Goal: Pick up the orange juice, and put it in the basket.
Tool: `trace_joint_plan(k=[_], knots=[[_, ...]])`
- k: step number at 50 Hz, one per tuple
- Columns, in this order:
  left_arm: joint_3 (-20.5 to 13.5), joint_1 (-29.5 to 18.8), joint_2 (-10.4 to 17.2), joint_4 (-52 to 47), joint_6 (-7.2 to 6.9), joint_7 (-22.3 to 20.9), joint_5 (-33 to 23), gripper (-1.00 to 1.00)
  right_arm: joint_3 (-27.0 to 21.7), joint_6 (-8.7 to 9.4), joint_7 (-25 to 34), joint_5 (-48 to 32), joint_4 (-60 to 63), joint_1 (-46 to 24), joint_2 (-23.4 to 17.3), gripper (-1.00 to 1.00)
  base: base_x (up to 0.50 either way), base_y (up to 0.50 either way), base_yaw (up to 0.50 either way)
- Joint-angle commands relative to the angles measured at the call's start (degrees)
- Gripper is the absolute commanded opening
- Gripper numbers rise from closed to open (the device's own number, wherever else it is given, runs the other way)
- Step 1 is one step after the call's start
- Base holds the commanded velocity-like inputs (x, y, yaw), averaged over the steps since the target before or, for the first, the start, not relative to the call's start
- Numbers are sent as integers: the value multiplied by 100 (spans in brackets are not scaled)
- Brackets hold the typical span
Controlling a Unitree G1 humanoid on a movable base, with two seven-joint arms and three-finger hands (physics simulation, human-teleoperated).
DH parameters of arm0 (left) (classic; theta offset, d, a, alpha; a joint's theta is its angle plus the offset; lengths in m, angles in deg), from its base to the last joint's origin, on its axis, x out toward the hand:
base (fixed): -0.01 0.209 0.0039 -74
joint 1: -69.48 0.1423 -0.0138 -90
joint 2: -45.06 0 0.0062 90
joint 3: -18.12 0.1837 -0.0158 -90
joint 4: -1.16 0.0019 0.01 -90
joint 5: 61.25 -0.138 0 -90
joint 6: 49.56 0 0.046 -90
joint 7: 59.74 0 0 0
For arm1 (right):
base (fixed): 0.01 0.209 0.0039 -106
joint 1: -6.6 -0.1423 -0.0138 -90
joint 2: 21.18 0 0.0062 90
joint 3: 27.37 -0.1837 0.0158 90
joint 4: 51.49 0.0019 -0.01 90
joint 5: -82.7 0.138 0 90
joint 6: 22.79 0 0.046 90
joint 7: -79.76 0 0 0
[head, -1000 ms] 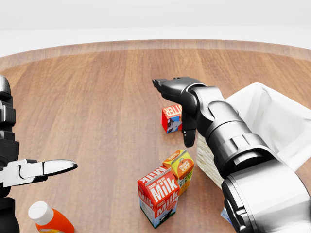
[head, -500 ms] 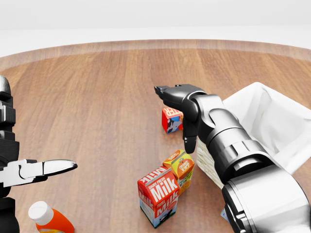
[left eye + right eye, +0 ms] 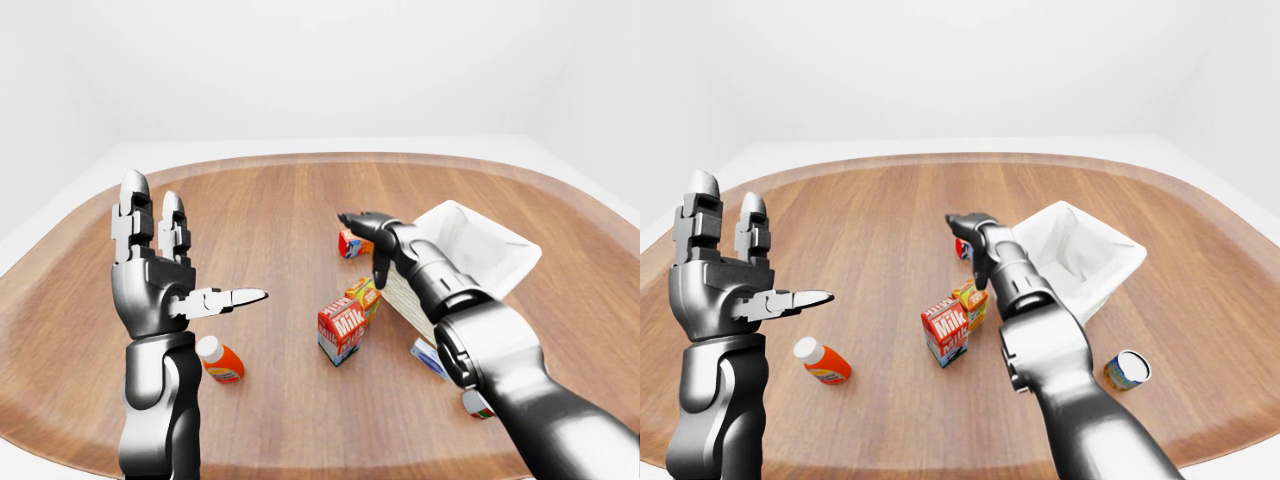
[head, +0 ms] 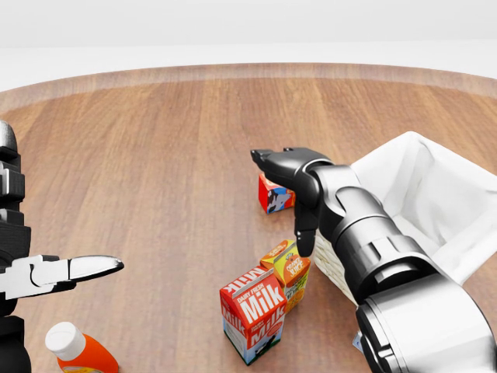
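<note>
While the right hand [image 4: 291, 186] hovered spread above the orange juice [image 4: 287, 268], nothing was gripped. Left hand [image 3: 160, 285] stood open, clear of the desk [image 4: 155, 155].

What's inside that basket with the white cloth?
The basket shows only its white cloth lining; nothing appears inside it. The right arm hides part of the near rim, and the deep bottom cannot be seen. The orange juice stands outside, beside its woven wall.
</note>
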Motion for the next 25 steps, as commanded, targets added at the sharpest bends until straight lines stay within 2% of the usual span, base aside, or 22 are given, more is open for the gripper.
trace_joint_plan(k=[1, 25], knots=[[-1, 0, -1, 0, 0, 1, 2, 100, -2, 0, -12, 5, -12, 66, -20, 100, 0, 0, 0], [0, 0, 0, 0, 0, 0, 0, 100, -2, 0, -99, 6, -27, 242, 27, 100, 0, 0, 0]])
